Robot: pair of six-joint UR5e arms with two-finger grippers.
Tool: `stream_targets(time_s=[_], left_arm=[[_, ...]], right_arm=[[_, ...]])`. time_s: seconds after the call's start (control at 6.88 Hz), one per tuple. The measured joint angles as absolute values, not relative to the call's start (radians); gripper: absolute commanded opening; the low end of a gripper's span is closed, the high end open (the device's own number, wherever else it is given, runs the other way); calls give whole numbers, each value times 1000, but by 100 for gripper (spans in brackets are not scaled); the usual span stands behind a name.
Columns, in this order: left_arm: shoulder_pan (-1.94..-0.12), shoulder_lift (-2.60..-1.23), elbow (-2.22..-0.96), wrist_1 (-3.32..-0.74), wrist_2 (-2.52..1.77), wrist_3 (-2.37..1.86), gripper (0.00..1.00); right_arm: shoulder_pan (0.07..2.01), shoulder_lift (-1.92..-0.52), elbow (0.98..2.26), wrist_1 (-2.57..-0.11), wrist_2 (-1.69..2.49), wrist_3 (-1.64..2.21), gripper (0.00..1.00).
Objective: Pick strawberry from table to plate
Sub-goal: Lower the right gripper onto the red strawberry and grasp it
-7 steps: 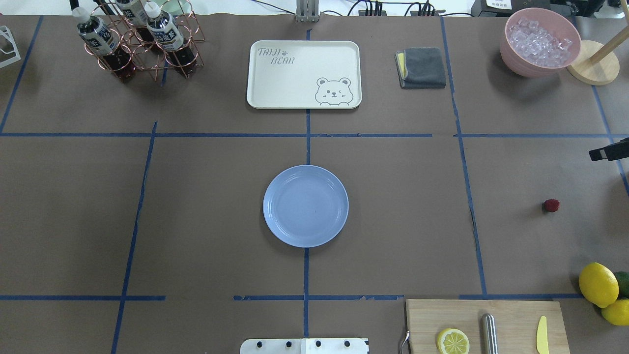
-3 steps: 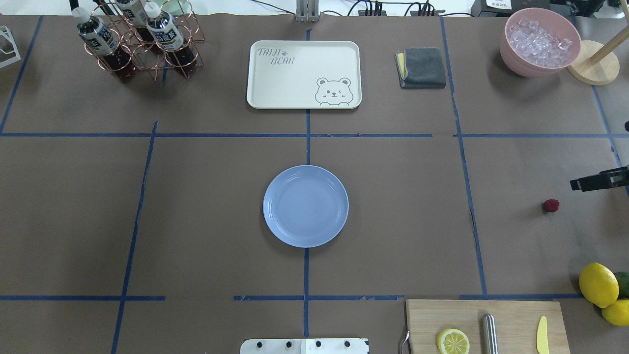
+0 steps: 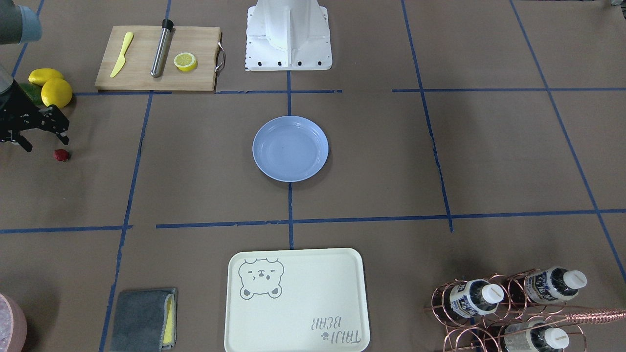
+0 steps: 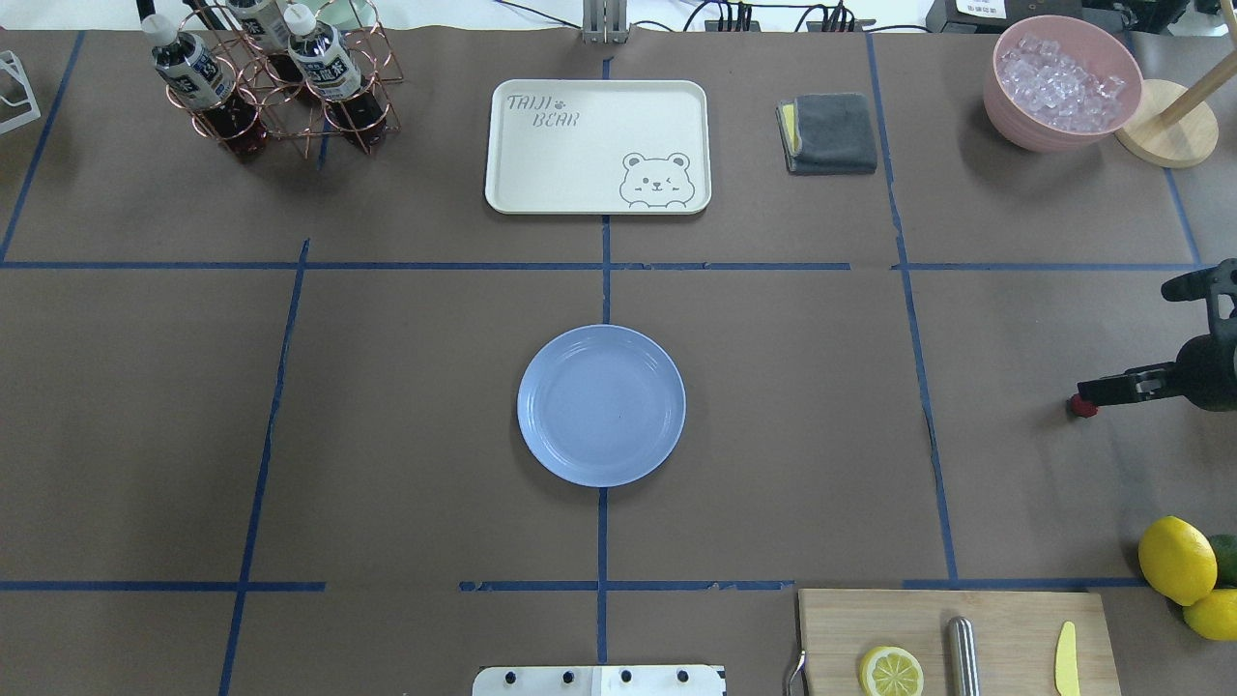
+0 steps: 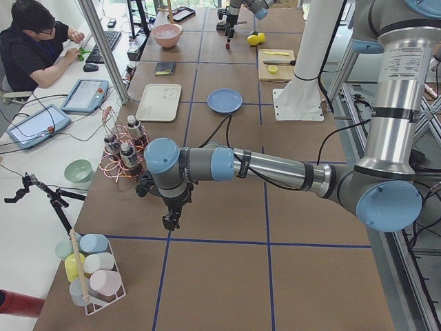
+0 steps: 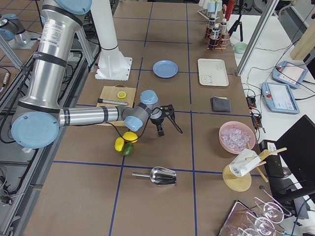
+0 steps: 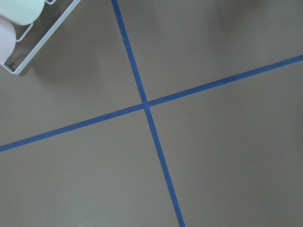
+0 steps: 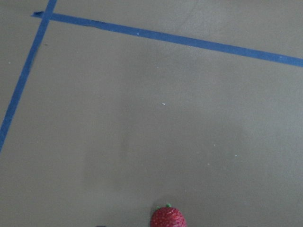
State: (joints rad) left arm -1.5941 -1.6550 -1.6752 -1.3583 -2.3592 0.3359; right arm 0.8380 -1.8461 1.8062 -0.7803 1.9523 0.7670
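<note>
The strawberry [image 3: 61, 155] is a tiny dark-red berry lying on the brown paper table [image 4: 773, 435] far to my right. In the overhead view one gripper finger partly covers the strawberry [image 4: 1084, 409]. It also shows at the bottom edge of the right wrist view [image 8: 168, 218]. My right gripper [image 3: 45, 144] hangs open just above and beside it, fingers spread and holding nothing. The blue-grey plate [image 4: 601, 404] sits bare at the table's centre. My left gripper [image 5: 169, 222] shows only in the exterior left view, near the bottle rack, holding nothing, and I cannot tell whether it is open or closed.
Yellow lemons [image 4: 1176, 559] and a cutting board [image 4: 1005, 619] with a lemon half lie near the strawberry. A bear tray [image 4: 597, 145], grey cloth [image 4: 829, 132], pink ice bowl [image 4: 1061, 82] and bottle rack [image 4: 271, 77] line the far side. A person [image 5: 34, 41] sits beyond the table.
My right gripper has come in from the right edge, moving left and toward the robot's side. One finger now overlaps the strawberry in the overhead view.
</note>
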Motion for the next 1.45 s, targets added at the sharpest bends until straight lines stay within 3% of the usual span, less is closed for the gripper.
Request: stream_targets(time_s=[0.15, 0.29, 0.44, 0.58, 0.73, 1.02, 1.45], left_arm=[[-1594, -1656, -1677, -1358, -2359, 336, 100], [-1594, -1656, -1678, -1358, -2359, 336, 100], [-1594, -1656, -1678, -1358, -2359, 336, 100], [-1594, -1655, -1678, -1358, -2359, 336, 100], [-1594, -1655, -1678, -1359, -2359, 336, 100], [-1594, -1655, -1679, -1359, -2359, 336, 100], [-1595, -1655, -1680, -1359, -2359, 336, 100]], right_arm=[[817, -1838, 1778, -760, 1934, 770, 62], [806, -1828, 1759, -747, 1926, 770, 55], [802, -1820, 1751, -742, 1922, 770, 35], [800, -1813, 1746, -741, 1921, 769, 6], [800, -1807, 1738, -741, 1920, 769, 0], [800, -1803, 1740, -742, 1920, 769, 0], [798, -1745, 1909, -921, 1927, 791, 0]])
